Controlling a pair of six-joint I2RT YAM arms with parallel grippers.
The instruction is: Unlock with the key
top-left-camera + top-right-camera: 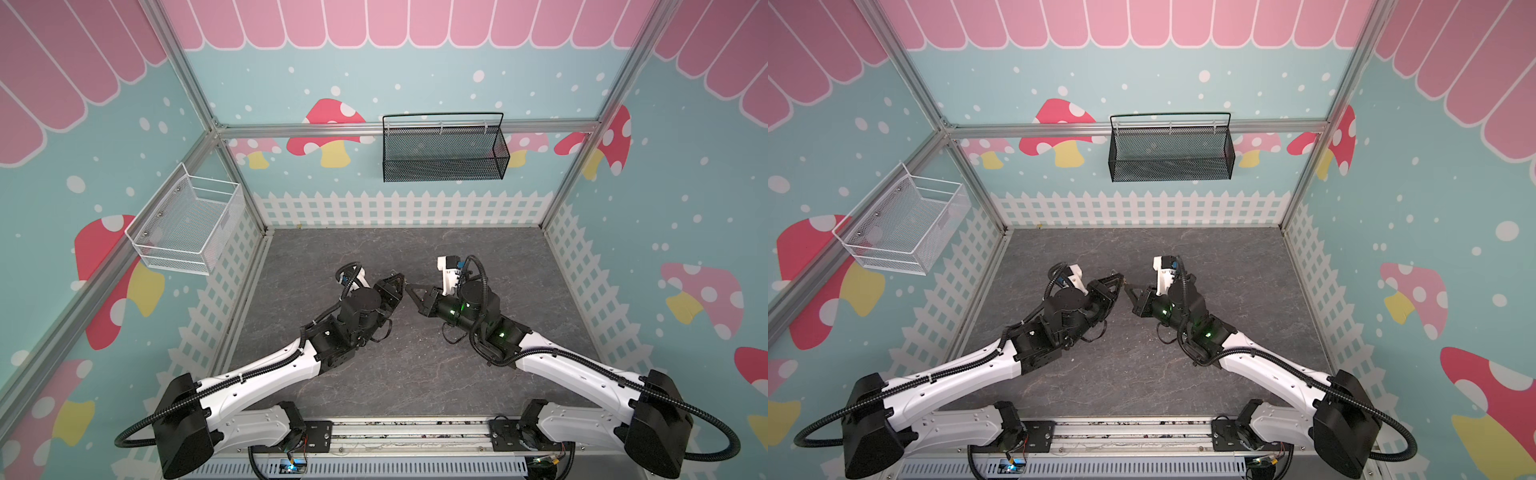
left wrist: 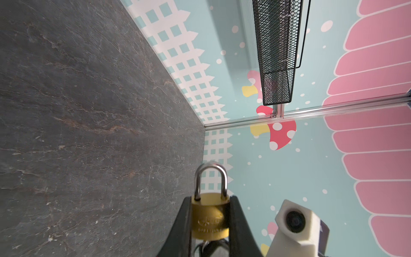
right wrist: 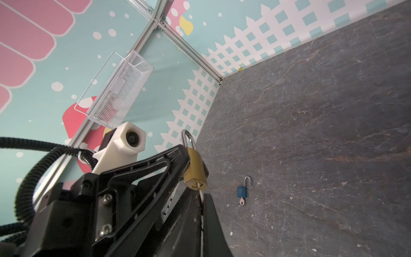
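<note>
Nearest the right wrist lens I'm looking at the right gripper. Its fingers are pressed together and pinching the key, and only a thin pale sliver is showing past the fingertips. The key is pointing at the keyway on the bottom face of the brass padlock, with its tip touching that face. How deep it is sitting I cannot tell.

Key and padlock are hanging in the air over the middle of the bench. The left gripper is clamping the padlock body from both sides, fingers lying flat against the brass. The shackle is sticking out past the fingertips, both legs sitting in the body. In both top views the two grippers are meeting tip to tip, and the key is too small for me to pick out there.

Down on the bench, beyond the held padlock in the right wrist view, a blue padlock is lying flat. A small second key is poking out of its bottom. Its shackle is looking lifted on one side, but it's too small for me to be sure. In the top views I cannot pick it out.

A black mesh basket is hanging on the back wall and a white wire basket on the left wall, both well apart from the grippers.
</note>
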